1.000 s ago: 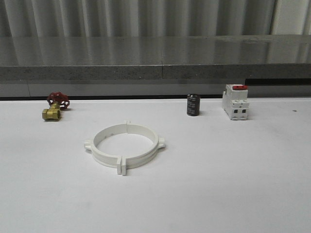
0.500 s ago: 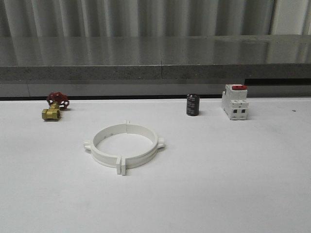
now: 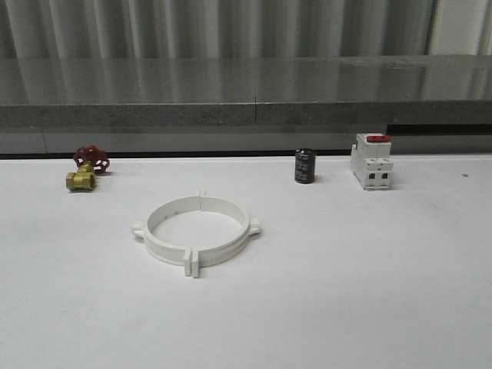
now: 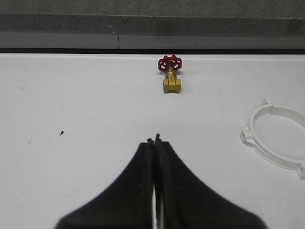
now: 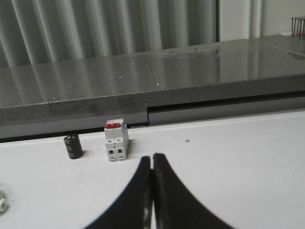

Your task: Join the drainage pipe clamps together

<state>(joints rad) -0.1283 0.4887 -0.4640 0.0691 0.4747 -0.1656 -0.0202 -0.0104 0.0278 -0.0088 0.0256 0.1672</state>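
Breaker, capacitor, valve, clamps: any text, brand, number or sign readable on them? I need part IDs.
No text can be read in any view.
breaker: red top, no legible marking; any print is too small.
black cylinder: markings blurred.
valve: nothing legible.
drainage pipe clamps: plain white, no visible marking.

White pipe clamps [image 3: 197,231] on a white counter [image 3: 369,292], a brass valve [image 3: 86,169] with a red handwheel, a black cylinder [image 3: 305,166], a red-topped white breaker [image 3: 372,161], and black pincers [image 4: 154,141].

Joined clamps [image 3: 197,231] lie mid-table [image 3: 369,292]; valve [image 3: 86,169] behind-left, capacitor [image 3: 305,166] and breaker [image 3: 372,161] behind-right.
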